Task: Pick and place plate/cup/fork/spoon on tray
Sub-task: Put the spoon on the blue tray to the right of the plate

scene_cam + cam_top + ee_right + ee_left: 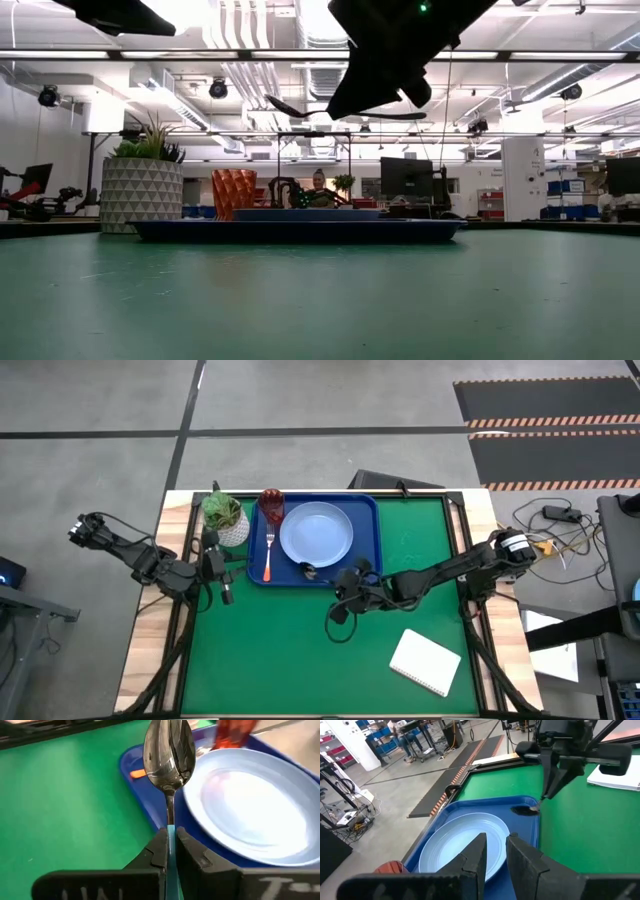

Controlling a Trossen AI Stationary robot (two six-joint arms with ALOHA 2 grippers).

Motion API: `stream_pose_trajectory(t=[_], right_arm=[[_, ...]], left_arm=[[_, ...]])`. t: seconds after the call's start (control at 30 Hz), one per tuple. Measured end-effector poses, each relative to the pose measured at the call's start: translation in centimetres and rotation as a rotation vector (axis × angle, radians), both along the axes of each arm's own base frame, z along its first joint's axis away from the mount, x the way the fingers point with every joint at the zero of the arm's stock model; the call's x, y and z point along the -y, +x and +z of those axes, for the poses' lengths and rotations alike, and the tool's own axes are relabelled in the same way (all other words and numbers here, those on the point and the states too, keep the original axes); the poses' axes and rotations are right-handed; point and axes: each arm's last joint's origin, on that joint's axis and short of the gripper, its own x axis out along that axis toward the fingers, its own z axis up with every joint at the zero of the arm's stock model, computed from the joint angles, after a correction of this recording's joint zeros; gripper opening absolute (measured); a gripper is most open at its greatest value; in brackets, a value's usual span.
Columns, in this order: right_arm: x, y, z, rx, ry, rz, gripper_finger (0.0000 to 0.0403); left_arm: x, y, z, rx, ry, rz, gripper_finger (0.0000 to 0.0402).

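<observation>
The dark blue tray (365, 510) lies at the far middle of the green mat. On it are the pale blue plate (316, 533), the dark red cup (271, 505) at its far left corner and the orange-handled fork (268, 555) along its left side. My right gripper (338, 577) is at the tray's near edge, shut on the spoon (169, 755). The spoon's bowl (310, 570) is over the tray, just near the plate. My left gripper (232, 565) is beside the tray's left side, empty, with a narrow gap between its fingers (475, 855). My right gripper pinches the spoon's light blue handle (171, 839) between its two fingers. The fingers come from the table's right, slanting down, and the spoon sticks out ahead along them. The silver bowl (522, 811) is over the tray's near part. In the low view the spoon (330, 110) is about level, above the tray.
A white pot with a green plant (225, 520) stands just left of the tray, close to my left gripper. A white notepad (425, 662) lies at the near right of the green mat (290, 660). Most of the mat's near half is bare.
</observation>
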Motion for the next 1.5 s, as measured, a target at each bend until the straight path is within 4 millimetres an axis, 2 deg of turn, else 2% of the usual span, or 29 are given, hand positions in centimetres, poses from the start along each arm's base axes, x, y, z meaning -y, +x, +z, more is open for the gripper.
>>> stream_pose_trajectory(t=[0.43,0.8,1.5], right_arm=[[0.5,-0.1,-0.2,-0.001,-0.01,-0.042,0.0013],[1.0,0.4,-1.4,-0.012,0.02,-0.089,0.0013],[1.3,0.4,-1.3,0.007,-0.005,-0.138,0.0013]], left_arm=[[0.0,0.0,0.0,0.0,0.0,0.0,0.0054],[0.0,0.0,0.0,0.0,0.0,0.0,0.0054],[0.0,0.0,0.0,-0.001,0.001,0.0,0.0054]])
